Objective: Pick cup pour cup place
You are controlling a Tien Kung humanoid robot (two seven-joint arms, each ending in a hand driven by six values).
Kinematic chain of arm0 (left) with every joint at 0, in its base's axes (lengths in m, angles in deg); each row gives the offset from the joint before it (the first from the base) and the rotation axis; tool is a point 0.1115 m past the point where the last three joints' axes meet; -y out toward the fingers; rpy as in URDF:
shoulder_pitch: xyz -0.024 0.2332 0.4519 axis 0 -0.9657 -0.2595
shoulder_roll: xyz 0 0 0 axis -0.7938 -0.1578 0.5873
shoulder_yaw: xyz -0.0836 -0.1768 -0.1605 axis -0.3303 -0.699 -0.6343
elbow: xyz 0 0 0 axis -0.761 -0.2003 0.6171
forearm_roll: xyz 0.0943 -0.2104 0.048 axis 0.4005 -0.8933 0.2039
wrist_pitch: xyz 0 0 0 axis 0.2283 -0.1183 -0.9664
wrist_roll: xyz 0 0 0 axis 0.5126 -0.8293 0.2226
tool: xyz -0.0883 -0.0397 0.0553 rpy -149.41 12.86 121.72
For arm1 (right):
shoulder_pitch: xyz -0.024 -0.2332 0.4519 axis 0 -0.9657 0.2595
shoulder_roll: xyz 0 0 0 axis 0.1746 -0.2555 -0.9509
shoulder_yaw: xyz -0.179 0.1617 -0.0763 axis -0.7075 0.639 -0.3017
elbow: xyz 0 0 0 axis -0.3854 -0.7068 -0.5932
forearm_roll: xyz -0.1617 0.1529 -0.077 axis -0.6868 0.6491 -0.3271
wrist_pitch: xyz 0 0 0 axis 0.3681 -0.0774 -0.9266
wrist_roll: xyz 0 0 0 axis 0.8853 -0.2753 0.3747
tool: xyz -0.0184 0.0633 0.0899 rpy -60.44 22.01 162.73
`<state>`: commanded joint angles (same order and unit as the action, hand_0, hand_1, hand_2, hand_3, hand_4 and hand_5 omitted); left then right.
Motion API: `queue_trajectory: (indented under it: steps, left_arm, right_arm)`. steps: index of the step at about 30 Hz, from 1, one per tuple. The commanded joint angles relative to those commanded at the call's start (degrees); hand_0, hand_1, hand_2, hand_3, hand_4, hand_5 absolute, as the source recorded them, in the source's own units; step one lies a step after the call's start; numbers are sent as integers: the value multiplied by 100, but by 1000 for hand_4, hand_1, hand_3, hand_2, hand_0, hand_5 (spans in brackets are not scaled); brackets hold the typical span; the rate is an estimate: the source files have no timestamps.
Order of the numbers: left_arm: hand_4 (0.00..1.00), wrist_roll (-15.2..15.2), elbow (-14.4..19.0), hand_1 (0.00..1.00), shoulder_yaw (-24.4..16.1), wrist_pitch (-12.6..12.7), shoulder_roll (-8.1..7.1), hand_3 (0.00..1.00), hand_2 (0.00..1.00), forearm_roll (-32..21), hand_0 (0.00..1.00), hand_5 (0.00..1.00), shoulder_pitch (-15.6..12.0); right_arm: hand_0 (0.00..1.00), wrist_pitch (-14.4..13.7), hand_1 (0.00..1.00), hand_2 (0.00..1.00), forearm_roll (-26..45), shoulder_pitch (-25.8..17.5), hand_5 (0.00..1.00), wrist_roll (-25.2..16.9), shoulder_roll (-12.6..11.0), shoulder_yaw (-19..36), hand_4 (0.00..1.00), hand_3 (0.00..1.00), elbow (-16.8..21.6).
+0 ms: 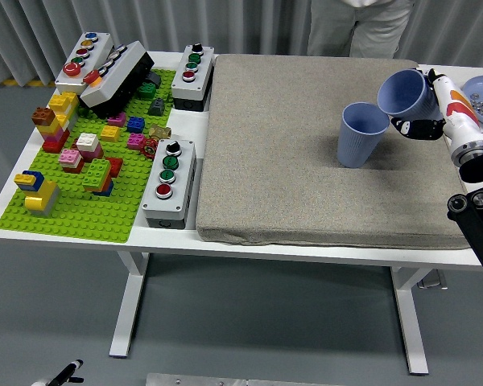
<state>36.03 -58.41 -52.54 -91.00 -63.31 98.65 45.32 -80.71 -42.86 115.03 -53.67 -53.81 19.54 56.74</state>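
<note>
Your right hand (pixel 425 112) holds the tilted blue cup (pixel 402 92), its mouth leaning left toward the standing blue cup (pixel 362 133) just beside it on the grey mat (pixel 306 161). Tip it further left.

Single head view, mounted high on the robot's side, facing forward and down over the white table (pixel 97 238), whose near edge runs across the lower-middle of the frame with grey floor and table legs beneath. Range is moderate: most of the table's width fits, from the green baseplate (pixel 80 201) at left across the grey mat (pixel 306 161) to the right hand (pixel 443 112) at the right edge, with a person's legs (pixel 358 28) and curtain at top. No second view, so no overlap.
</note>
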Motion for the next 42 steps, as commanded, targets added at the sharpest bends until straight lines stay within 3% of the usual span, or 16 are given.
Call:
queue_trajectory:
  steps: [23,42]
  left_arm:
    - [647,3,0,814,-21,2,-2,786,886,9,860,998,21]
    - [650,2,0,814,-25,4,-4,785,886,3,861,998,24]
  right_arm:
    - [765,103,639,510,-1054,9,24,296,-6,41,710,622,247]
    - [765,262,640,509,-1491,-5,15,589,3,-15,702,621,482]
